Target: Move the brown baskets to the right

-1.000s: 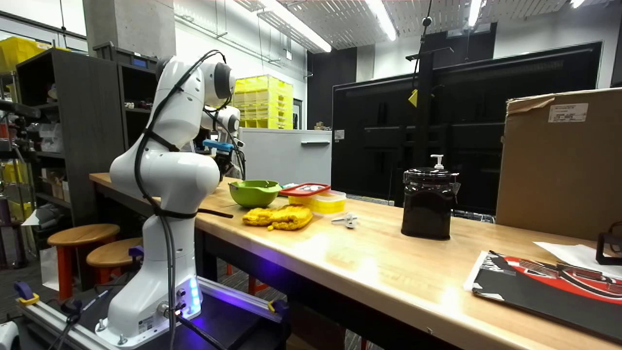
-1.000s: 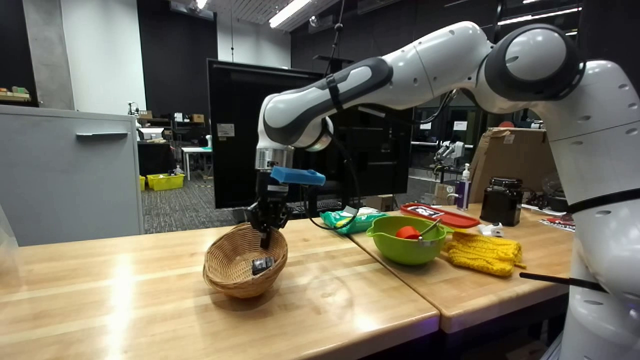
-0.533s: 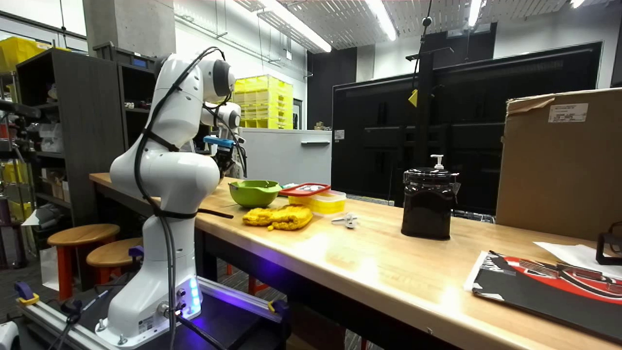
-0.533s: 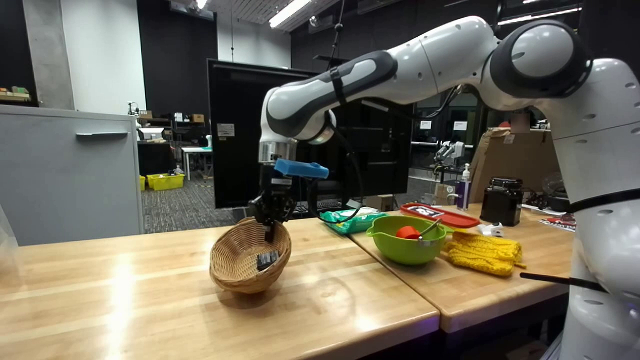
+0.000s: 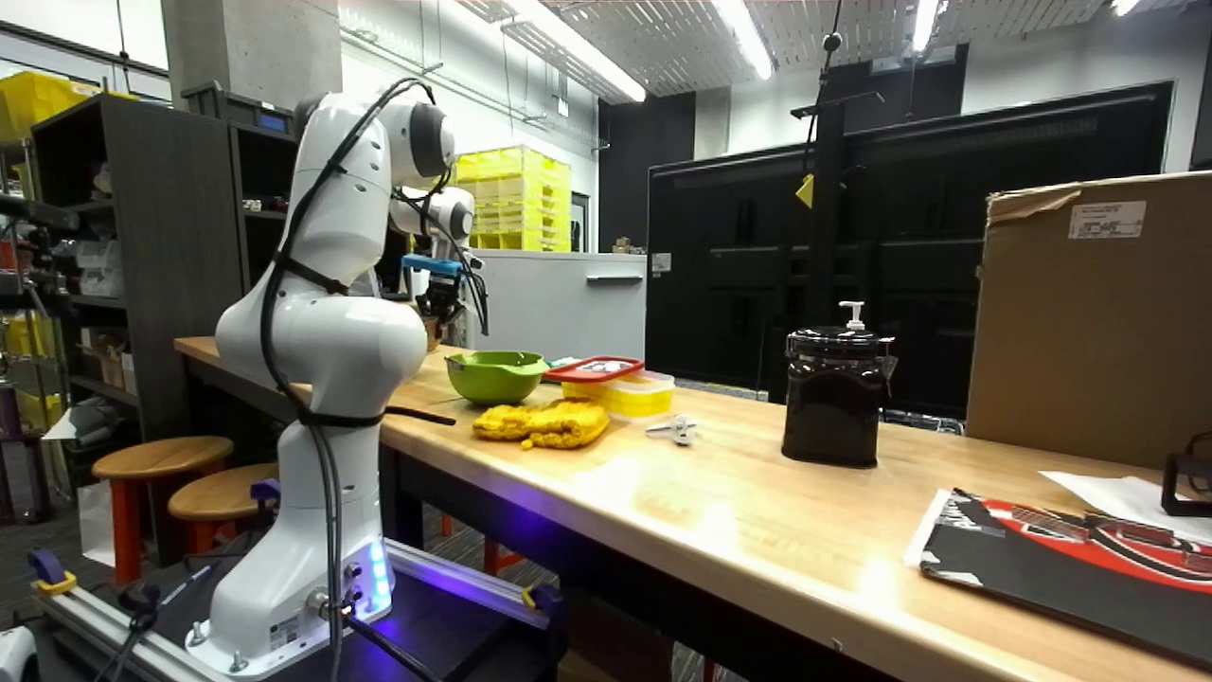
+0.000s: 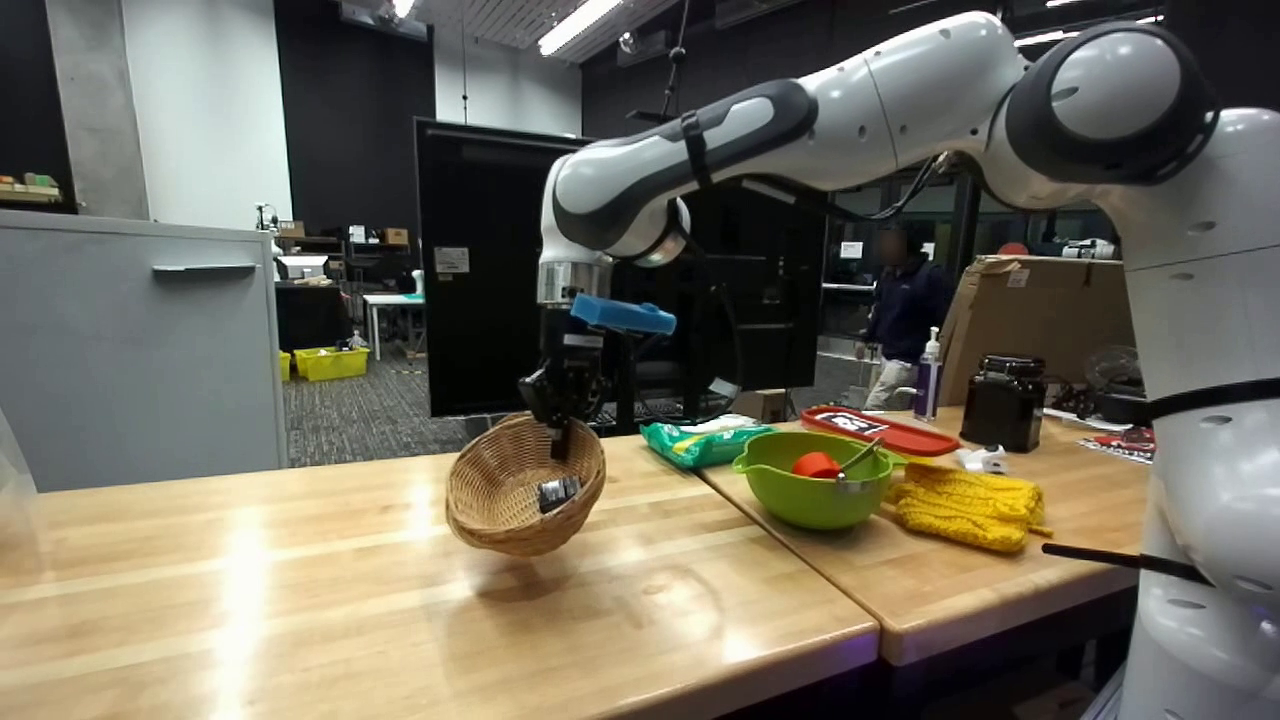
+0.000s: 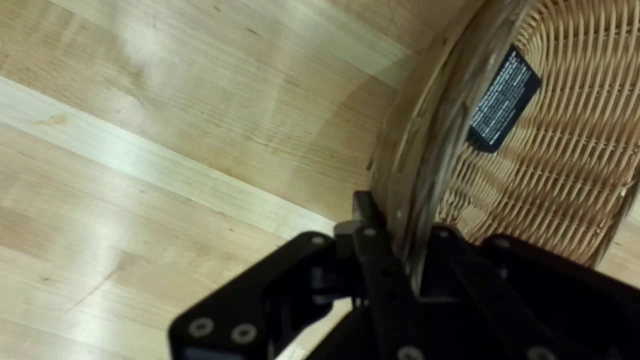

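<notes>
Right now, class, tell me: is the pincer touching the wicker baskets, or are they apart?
Touching. The wrist view shows the pincer clamped on the rims of the wicker baskets, one finger outside and one inside.

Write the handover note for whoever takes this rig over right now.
Gripper: closed on the rims of the wicker baskets; letting go now would likely drop it.
Baskets: tilted and apparently off the table, left of the green bowl in an exterior view. A black item with white print lies inside them.
Done: baskets gripped and, it seems, lifted.
To do: likely carry them right, lower them, then release. Two nested baskets show.
</notes>
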Robot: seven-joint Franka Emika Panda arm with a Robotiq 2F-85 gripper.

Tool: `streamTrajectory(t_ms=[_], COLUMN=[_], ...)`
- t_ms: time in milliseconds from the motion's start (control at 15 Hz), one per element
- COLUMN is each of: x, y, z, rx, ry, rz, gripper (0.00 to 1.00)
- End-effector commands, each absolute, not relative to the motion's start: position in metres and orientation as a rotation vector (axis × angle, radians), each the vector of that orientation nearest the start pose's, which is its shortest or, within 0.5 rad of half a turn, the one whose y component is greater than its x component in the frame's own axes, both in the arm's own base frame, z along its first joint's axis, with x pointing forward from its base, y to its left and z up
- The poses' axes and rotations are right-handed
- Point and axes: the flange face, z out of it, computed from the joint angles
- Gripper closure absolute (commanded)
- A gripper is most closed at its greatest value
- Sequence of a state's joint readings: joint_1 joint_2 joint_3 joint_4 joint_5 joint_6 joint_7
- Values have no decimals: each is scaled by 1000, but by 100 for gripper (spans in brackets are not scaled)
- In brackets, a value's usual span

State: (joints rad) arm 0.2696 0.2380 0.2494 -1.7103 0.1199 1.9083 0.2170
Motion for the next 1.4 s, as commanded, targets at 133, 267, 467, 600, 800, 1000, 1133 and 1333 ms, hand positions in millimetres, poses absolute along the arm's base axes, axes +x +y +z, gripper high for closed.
streamTrajectory(t_ms=[133, 267, 467, 600, 800, 1000, 1133, 1333], x=[519, 510, 494, 482, 465, 444, 428, 404], y=[268, 254, 232, 216, 192, 162, 138, 98], z=[488, 499, 515, 523, 530, 535, 539, 544], rx=[-2915, -2900, -2889, -2893, -2906, -2895, -2868, -2837], ry=[-366, -351, -316, -289, -242, -196, -155, -107], rz=[132, 116, 102, 95, 86, 65, 53, 36], gripper=[97, 97, 97, 97, 97, 97, 97, 97])
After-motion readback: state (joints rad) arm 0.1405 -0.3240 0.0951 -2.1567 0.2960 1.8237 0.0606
